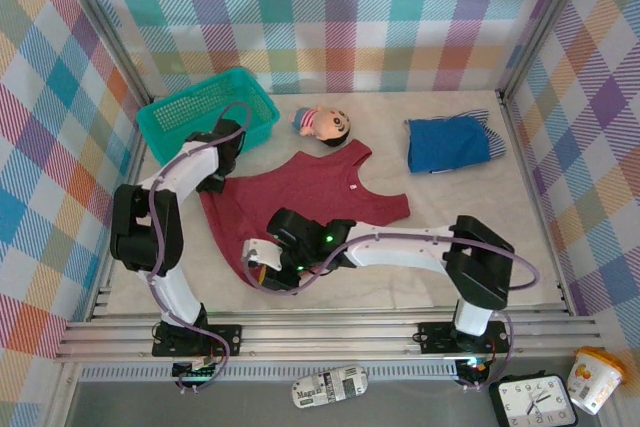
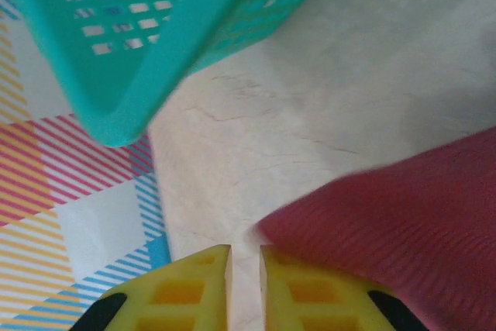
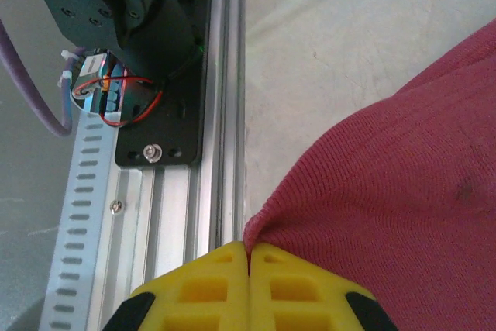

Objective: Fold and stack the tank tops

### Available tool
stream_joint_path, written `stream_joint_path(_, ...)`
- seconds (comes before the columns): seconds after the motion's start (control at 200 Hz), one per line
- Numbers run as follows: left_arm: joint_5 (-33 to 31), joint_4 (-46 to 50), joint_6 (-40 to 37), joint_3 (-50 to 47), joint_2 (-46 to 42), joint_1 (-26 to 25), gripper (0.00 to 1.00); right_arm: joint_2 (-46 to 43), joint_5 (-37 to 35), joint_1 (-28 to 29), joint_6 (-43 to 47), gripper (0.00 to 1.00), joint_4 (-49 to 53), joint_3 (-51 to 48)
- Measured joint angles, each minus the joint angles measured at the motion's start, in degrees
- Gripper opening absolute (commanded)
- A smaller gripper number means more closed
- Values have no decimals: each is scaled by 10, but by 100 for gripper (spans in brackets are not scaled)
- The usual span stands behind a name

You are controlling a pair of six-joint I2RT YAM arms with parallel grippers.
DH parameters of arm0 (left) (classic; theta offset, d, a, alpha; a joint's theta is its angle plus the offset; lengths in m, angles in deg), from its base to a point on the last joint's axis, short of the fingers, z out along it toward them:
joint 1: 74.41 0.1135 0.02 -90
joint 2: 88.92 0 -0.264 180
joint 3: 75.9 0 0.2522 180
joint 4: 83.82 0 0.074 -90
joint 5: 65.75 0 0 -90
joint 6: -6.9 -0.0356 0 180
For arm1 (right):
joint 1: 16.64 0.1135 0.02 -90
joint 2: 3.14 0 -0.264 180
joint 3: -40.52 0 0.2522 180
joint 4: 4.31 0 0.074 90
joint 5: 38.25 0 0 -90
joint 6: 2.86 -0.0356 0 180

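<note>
Overhead, plaid walls box in a pale tabletop. The red top lies spread at its middle. The teal basket sits rear left, its mesh floor in plain sight. A folded blue top lies on the striped top rear right, and a doll lies between. The right wrist view adds the right hand, fingers together, clamped on the red top's edge beside the rail. The left wrist view shows the left hand, fingers slightly apart over tabletop, with red cloth just beside one finger.
</note>
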Motion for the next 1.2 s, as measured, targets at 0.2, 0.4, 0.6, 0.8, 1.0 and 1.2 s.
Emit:
stream_joint_path(0.2, -20, 20, 14, 4, 5, 24, 43, 73, 36, 5, 36, 23, 37, 81)
stream_joint_path(0.4, 22, 68, 46, 50, 9, 42, 49, 68, 69, 9, 65, 47, 72, 94)
stream_joint_path(0.6, 269, 87, 121, 15, -81, 39, 51, -80, 49, -69, 11, 54, 78, -13)
stream_joint_path(0.8, 431, 55, 222, -162, -151, -24, 51, -197, -30, -319, -113, 64, 71, -143)
stream_joint_path(1.0, 474, 9, 280, -246, -124, -53, 51, -202, -97, -400, -153, 67, 114, -194)
stream_joint_path(1.2, 448, 0, 282, -211, -50, -52, 51, -188, -120, -475, -176, 63, 112, -194)
